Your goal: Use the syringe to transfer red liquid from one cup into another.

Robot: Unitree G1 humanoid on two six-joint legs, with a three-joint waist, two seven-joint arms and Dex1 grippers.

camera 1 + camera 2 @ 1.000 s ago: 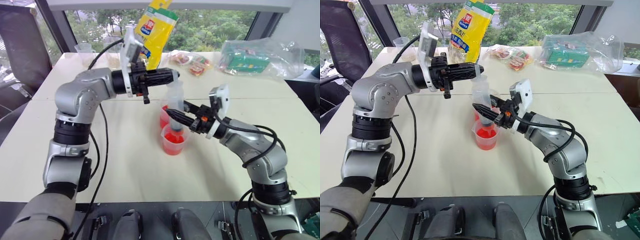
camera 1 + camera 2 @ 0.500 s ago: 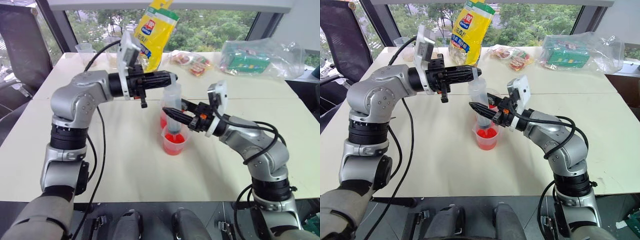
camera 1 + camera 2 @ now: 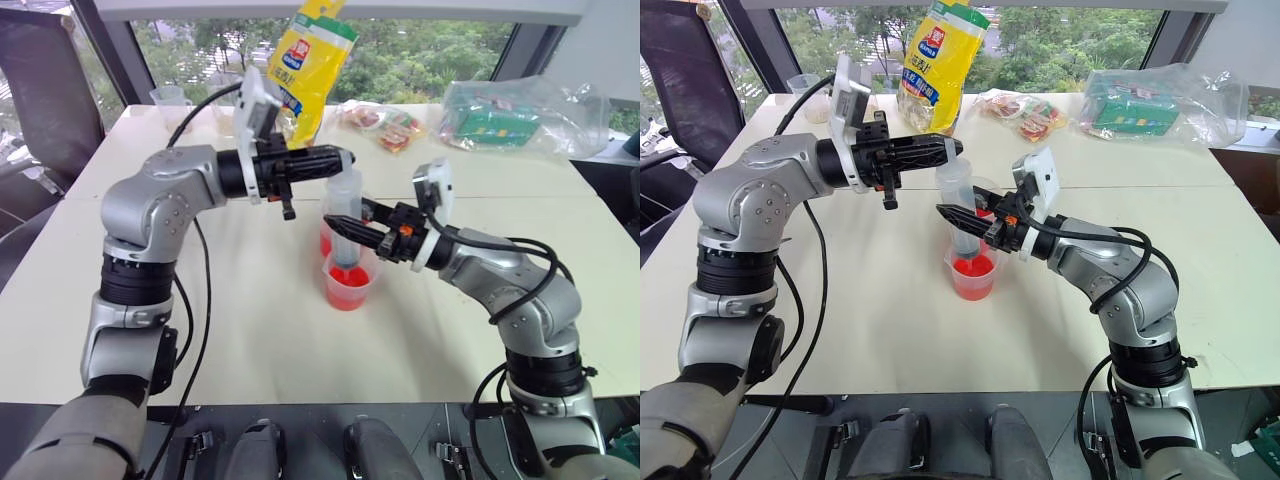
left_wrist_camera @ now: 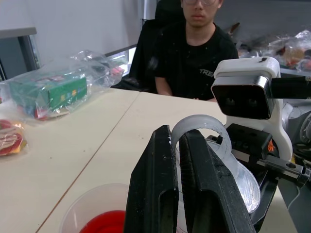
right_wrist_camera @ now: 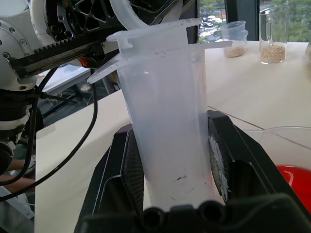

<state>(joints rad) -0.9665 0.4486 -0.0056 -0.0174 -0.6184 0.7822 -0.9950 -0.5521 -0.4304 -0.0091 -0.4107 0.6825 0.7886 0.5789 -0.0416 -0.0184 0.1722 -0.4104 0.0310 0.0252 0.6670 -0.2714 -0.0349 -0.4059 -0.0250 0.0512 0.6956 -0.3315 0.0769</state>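
Right gripper (image 3: pixel 335 224) jaws clamp the large clear plastic syringe (image 3: pixel 346 215) barrel above the small red-tinted cup (image 3: pixel 349 283); left gripper (image 3: pixel 345 158) jaws pinch its plunger ring.

I see a cream table (image 3: pixel 250 330) carrying two red-tinted cups (image 3: pixel 347 283) at centre, a yellow bag (image 3: pixel 312 62) at twelve o'clock, snack packets (image 3: pixel 385 124) beside it, a bagged green box (image 3: pixel 505 118) at two, clear cups (image 3: pixel 170 98) at eleven
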